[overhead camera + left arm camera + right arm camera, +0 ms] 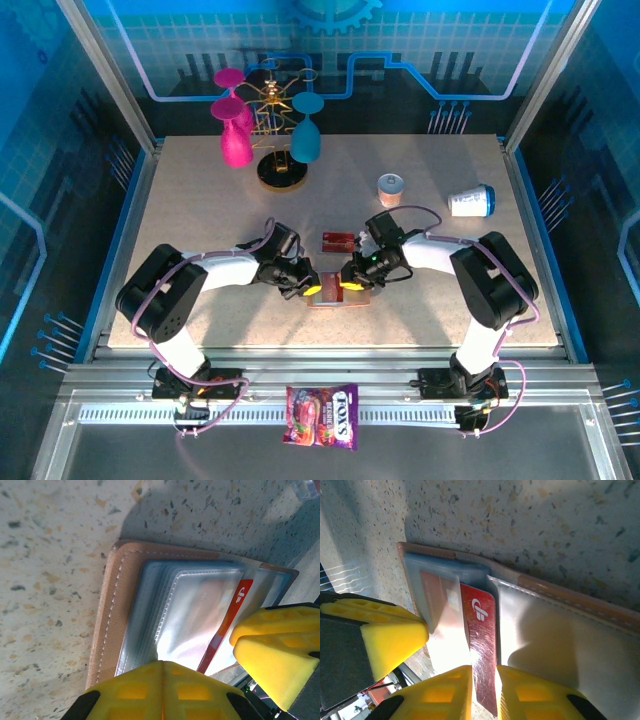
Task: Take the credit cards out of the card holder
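Note:
The tan card holder (336,298) lies open on the table between my two grippers, its clear sleeves (185,615) facing up. One red credit card (482,630) sticks halfway out of a sleeve, and my right gripper (484,685) is part open around its free end. My left gripper (162,680) is shut, its tips resting on the sleeves at the card holder's (112,620) near edge with nothing visible between them. In the top view the left gripper (312,288) and right gripper (352,283) almost touch. Another red credit card (338,241) lies flat just behind them.
A gold rack (279,165) with pink and teal glasses stands at the back. A small can (391,189) and a tipped white cup (470,201) sit at the back right. A candy bag (322,415) lies on the front rail.

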`<state>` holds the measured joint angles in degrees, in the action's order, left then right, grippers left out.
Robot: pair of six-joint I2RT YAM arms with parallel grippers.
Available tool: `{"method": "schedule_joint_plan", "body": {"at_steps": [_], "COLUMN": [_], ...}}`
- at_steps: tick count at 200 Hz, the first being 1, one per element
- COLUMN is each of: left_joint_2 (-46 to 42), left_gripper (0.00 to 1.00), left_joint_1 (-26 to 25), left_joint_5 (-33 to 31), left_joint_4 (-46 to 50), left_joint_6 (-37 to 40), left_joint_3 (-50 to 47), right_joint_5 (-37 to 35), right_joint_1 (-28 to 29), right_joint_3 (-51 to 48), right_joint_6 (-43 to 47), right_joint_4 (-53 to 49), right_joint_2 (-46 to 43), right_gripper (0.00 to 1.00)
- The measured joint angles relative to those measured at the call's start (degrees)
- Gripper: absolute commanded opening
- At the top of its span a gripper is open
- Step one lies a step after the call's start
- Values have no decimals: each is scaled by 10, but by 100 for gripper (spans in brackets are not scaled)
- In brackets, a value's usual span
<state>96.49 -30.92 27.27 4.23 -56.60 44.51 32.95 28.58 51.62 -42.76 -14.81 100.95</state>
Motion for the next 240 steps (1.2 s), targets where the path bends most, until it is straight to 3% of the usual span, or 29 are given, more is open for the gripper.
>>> {"method": "schedule_joint_plan", "body": {"at_steps": [240], "left_joint_2": [21], "left_gripper": [10], "left_joint_1": [-28], "left_joint_5": [-35], "left_joint_4": [92], "left_joint_6": [28], "left_joint_3": [61], "right_joint_5": [50], "right_joint_1": [-18], "right_joint_3": [-45], "right_joint_6": [-16], "right_joint_4": [80], "right_joint_2": [11], "right_gripper": [22]}}
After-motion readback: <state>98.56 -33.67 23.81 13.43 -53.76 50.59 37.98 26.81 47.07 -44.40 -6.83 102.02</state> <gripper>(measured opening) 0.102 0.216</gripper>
